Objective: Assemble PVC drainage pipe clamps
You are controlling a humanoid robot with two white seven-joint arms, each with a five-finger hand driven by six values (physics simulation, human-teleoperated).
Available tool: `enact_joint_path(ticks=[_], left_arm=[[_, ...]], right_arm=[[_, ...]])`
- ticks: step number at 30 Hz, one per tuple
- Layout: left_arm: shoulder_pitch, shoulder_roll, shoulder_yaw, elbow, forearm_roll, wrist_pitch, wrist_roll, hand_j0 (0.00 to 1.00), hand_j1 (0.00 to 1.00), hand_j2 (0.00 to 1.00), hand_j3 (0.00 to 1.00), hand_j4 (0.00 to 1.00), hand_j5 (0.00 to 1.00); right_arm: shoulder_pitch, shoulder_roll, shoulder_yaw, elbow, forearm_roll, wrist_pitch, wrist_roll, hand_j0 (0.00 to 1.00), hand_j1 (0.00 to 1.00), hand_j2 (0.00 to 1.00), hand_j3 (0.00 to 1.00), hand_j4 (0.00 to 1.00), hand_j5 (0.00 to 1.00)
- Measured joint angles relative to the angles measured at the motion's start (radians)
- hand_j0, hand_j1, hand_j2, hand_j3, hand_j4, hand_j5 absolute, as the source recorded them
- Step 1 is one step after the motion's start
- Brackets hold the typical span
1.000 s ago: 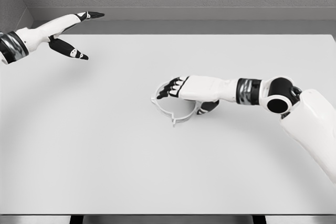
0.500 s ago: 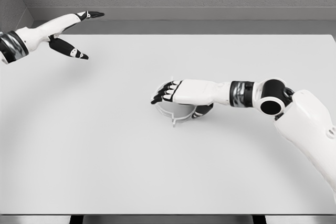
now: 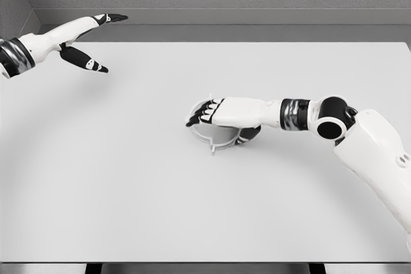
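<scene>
In the head view, the right hand (image 3: 215,113) lies over a white clamp (image 3: 215,138) at centre frame on the surface (image 3: 128,178), fingers curled around its ring. At upper left, the left hand (image 3: 80,40) hovers spread wide, holding nothing.

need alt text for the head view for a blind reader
The right hand rests fingers curled over a white ring-shaped pipe clamp near the middle of a white table. The left hand hovers open at the far left, holding nothing.
</scene>
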Motion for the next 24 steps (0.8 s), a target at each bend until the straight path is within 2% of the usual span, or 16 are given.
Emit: enact_joint_path(ticks=[24], left_arm=[[0.0, 0.0, 0.0, -0.002, 0.0, 0.0, 0.0, 1.0, 1.0, 1.0, 1.0, 1.0, 1.0]], right_arm=[[-0.031, 0.036, -0.004, 0.074, 0.001, 0.0, 0.0, 1.0, 1.0, 1.0, 1.0, 1.0, 1.0]])
